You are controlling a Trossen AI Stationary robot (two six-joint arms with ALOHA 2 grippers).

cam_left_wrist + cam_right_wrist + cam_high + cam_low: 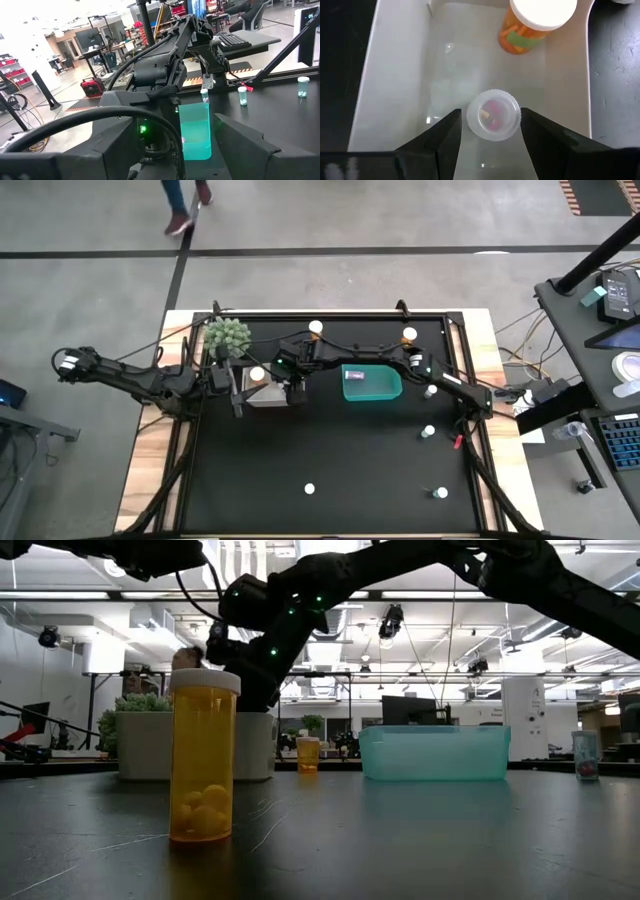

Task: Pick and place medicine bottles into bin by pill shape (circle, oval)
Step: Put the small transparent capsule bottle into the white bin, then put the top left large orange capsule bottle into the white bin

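Amber bottle [203, 754] stands nearest on the tabletop [420, 840]; release under way over the white bin [395, 70].

Right tool [490, 131] hangs inside the white bin, fingers apart on either side of a small clear bottle [492, 114] of pink pills, barely clear of its cap. An orange bottle [530, 25] shares that bin. Risk: lifting off-centre could snag and tip the clear bottle. Beside the white bin, the teal bin [372, 383] holds one small item. Left tool [238, 392] waits at the white bin's far side, fingers apart.
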